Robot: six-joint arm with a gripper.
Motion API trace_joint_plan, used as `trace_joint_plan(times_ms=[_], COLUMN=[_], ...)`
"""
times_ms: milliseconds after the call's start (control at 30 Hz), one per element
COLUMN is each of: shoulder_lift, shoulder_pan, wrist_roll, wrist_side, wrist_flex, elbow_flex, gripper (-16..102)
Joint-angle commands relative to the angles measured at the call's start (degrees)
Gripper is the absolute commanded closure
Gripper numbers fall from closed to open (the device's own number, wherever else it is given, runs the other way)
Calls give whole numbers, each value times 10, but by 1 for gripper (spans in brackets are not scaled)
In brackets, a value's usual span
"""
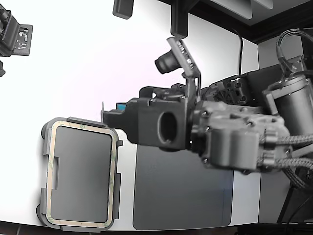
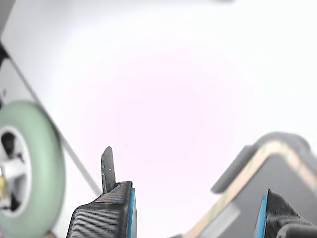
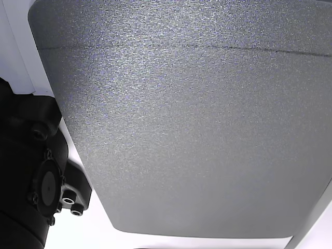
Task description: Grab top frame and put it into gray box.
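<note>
Bench (image 1: 88, 58): white, bare centre | dark mat (image 1: 181, 196): at front edge, empty | gray box (image 1: 45, 147): front corner beside mat | top frame (image 1: 113, 166): seated on box rim, apparently delivered | gripper (image 2: 193, 210): spread open, empty, above box edge.

Top frame (image 1: 82, 125) pale beige-green – gray box (image 1: 45, 147) light gray – mat (image 1: 181, 196) dark gray, pebbled.
</note>
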Motion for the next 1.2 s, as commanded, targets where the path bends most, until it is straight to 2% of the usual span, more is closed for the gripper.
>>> trace_joint_plan(times_ms=[0, 267, 400, 500, 767, 1167], shoulder_lift=[153, 373, 475, 543, 686, 689], shoulder_pan=[-39, -222, -282, -290, -289, -277], wrist_roll=[-309, -579, -663, -686, -701, -712], wrist_side=[-14, -172, -214, -216, -203, -208], wrist_flex=[-73, -146, -171, -198, -210, -203], elbow_flex=[202, 414, 518, 587, 729, 728], gripper=[-14, -14, -14, -14, -14, -14])
